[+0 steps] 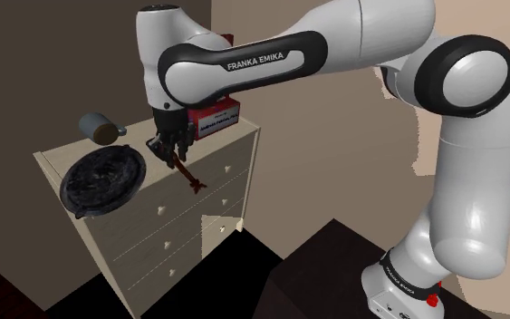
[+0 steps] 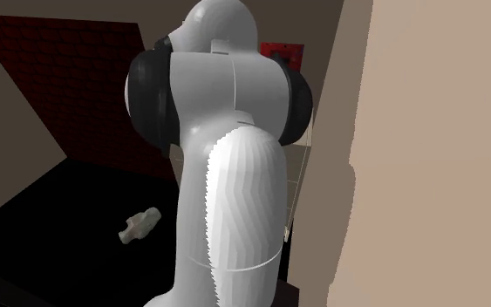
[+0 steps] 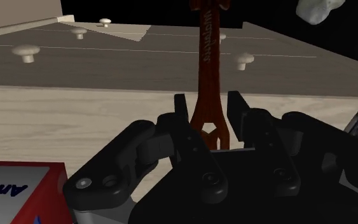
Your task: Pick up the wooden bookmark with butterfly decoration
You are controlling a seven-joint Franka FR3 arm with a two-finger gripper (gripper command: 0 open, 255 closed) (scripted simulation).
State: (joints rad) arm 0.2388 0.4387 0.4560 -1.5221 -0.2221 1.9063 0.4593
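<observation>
1. We see pale, matt wood grain on the dresser (image 3: 75, 105).
2. The bookmark (image 3: 208, 63) looks to us like dull reddish-brown wood.
3. The arm (image 1: 479, 208) has glossy white shells; the hand (image 3: 209, 105) is smooth black.
4. The round pan (image 1: 103, 181) gleams dark and bumpy.

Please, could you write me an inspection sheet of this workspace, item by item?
Surface: pale dresser top, with knobbed drawers below.
Job's things: reddish-brown bookmark, clasped at one end, seen against the drawer fronts.
Clutter: dark round pan, grey mug-like thing and red box on the dresser top; pale lump on the dark floor.
Grippers: gripper shut on the bookmark.
Cables: nothing seen.
Surroundings: beige walls.
</observation>
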